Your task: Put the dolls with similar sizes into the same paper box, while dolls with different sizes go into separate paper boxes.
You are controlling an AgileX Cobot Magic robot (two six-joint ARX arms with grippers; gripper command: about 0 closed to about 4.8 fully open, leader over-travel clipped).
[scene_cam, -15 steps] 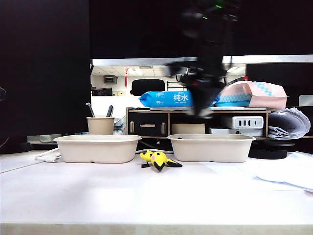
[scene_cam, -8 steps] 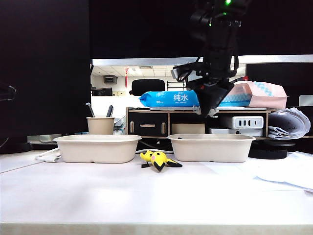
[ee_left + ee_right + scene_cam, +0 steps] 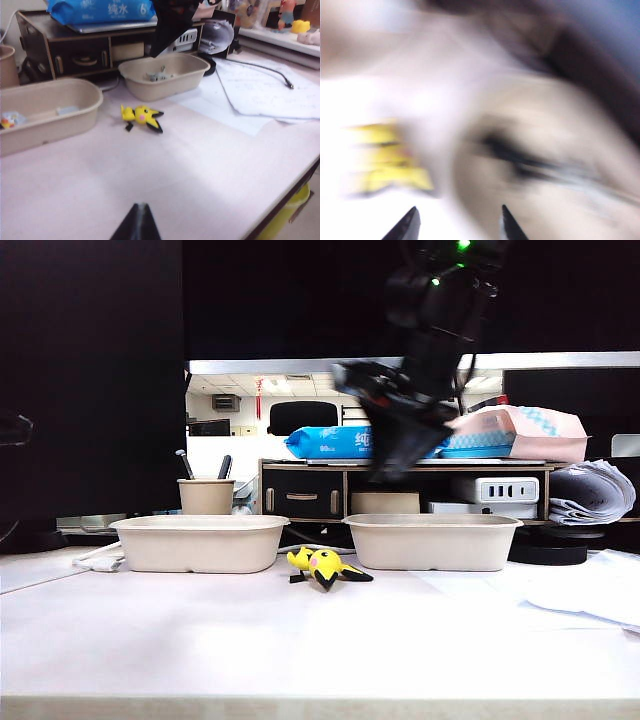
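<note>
Resting on the smooth white table [image 3: 300,640], two shallow, round-cornered pulp-paper boxes [image 3: 198,542] [image 3: 432,541] flank the soft yellow-and-black doll [image 3: 325,567] lying between them. Left claw [image 3: 139,222] hangs low over the table with tips together; right claw [image 3: 457,222], tilted above the right box, stands parted and empty.

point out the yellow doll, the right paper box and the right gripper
yellow doll [image 3: 326,567], exterior view, on its yellow body
right paper box [image 3: 432,545], exterior view, on its front wall
right gripper [image 3: 457,222], right wrist view, midway between its two fingertips
</note>
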